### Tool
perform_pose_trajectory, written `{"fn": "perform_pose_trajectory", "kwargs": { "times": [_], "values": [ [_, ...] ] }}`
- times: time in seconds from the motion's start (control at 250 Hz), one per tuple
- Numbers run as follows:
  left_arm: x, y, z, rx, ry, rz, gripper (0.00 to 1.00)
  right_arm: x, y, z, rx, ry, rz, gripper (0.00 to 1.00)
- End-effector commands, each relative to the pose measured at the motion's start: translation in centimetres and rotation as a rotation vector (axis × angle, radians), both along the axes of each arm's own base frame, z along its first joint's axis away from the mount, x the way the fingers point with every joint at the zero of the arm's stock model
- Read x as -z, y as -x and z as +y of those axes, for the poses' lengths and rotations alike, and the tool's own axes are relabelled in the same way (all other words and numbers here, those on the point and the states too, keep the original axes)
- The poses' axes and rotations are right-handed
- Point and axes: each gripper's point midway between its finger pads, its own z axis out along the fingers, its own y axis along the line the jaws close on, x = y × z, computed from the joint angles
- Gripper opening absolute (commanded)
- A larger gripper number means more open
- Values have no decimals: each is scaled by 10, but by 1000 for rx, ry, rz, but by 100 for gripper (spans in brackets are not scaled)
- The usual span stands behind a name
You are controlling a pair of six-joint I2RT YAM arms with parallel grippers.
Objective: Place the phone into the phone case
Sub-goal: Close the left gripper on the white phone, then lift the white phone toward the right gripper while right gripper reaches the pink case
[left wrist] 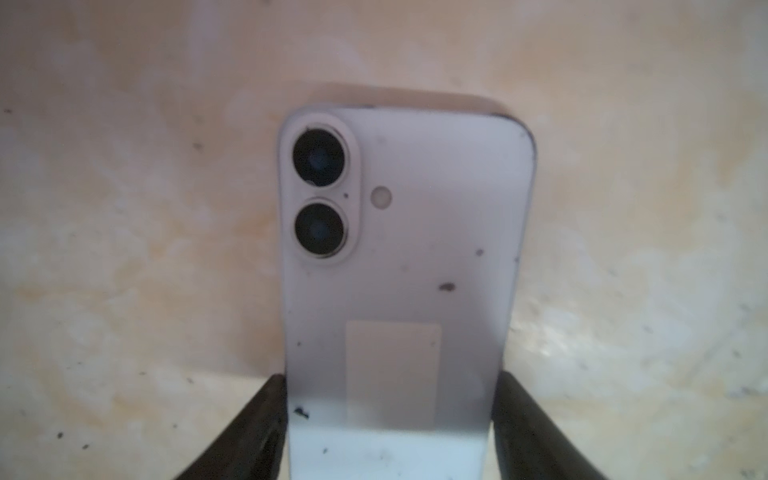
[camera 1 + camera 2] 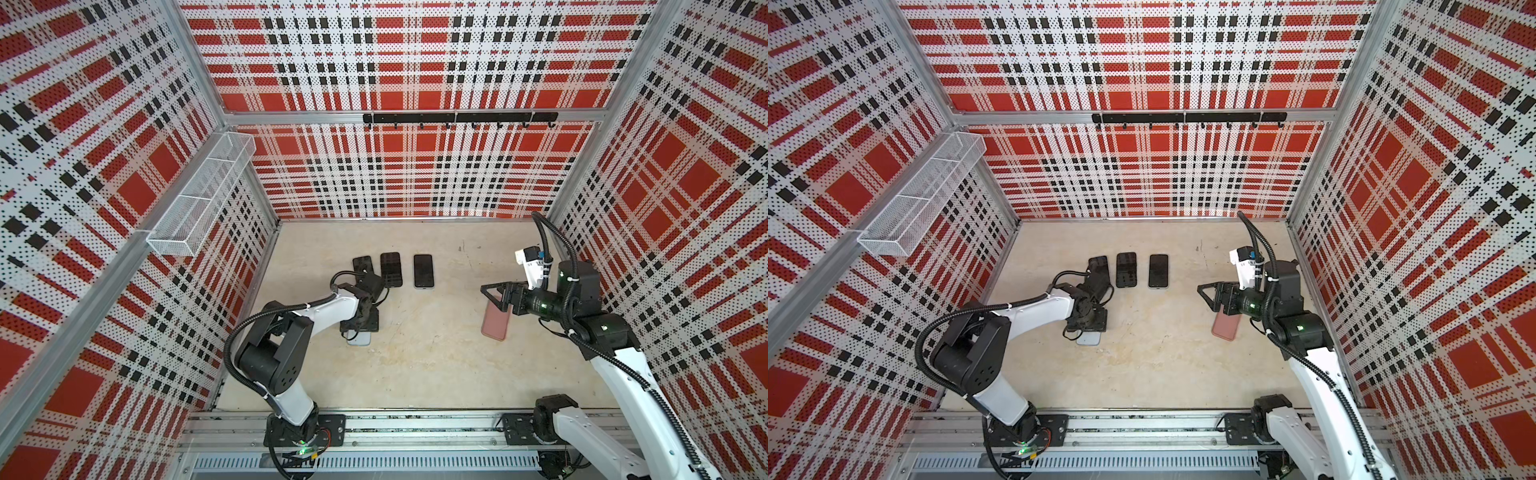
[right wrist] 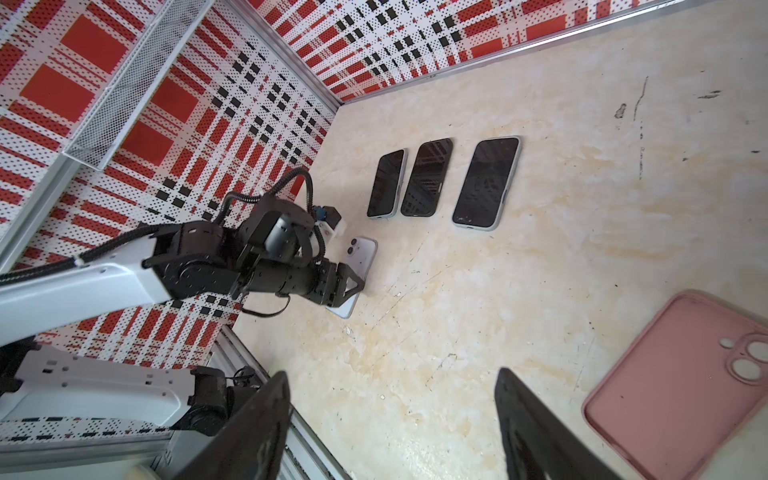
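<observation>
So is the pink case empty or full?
Empty. The pink case lies bare inside, camera holes open; the white phone sits apart, between the fingers of the left gripper.

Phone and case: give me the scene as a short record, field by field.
white phone: face down, just off the table, camera lenses up
left gripper: closed on the white phone's long edges
pink case: flat on the table, empty, well apart from the white phone
right gripper: open, holding nothing, near the pink case
spare phones: three, screens up, in a row toward the back wall
task state: phone not yet in the case
</observation>
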Motion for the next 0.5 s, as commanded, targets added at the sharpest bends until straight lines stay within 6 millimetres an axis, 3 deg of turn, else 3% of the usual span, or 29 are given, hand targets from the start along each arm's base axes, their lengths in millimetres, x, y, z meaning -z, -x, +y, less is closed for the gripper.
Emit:
{"fn": "perform_pose_trajectory", "kwargs": {
  "times": [0.0, 0.288, 0.496],
  "values": [
    [-6, 15, -18, 75, -7, -25, 63, 10, -12, -7, 46, 43, 42, 78],
    [-26, 32, -88, 335, 104, -149, 62, 53, -20, 7, 6, -20, 210, 77],
    [-53, 32, -137, 523, 223, -267, 60, 84, -11, 27, -114, -105, 353, 76]
  ]
}}
